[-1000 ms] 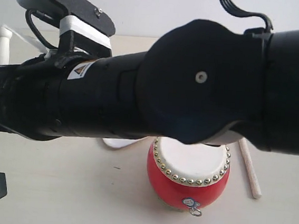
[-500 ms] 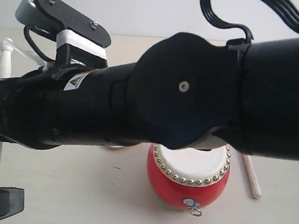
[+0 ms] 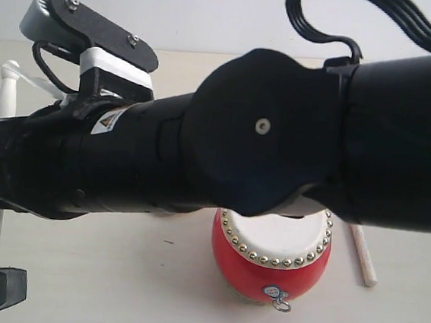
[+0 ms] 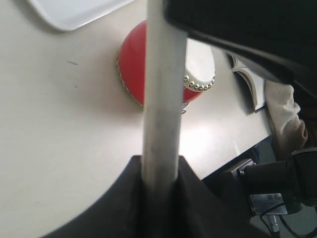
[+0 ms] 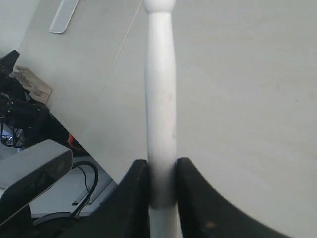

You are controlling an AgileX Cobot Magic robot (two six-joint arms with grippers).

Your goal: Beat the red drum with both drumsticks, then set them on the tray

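The red drum [image 3: 269, 262] with its studded cream skin stands on the table, partly behind my right arm; it also shows in the left wrist view [image 4: 132, 64]. My left gripper [image 4: 159, 164] is shut on a pale drumstick [image 4: 161, 89] that crosses in front of the drum. My right gripper [image 5: 162, 167] is shut on the same drumstick [image 5: 161, 99], whose knob tip [image 5: 158, 4] is over bare table. In the exterior view the right arm reaches across to the far left, where a knobbed stick [image 3: 6, 92] stands upright. A corner of the white tray [image 4: 74, 12] lies beyond the drum.
Another pale stick [image 3: 361, 256] lies on the table just right of the drum. An open book [image 4: 251, 84] sits near the table edge. A flat white object [image 5: 64, 15] lies far off on the table. The black right arm [image 3: 262, 151] fills the middle of the exterior view.
The right arm has shifted leftward and slightly down across the exterior view. The upright stick at the left edge moved with it. The drum and the lying stick stay put.
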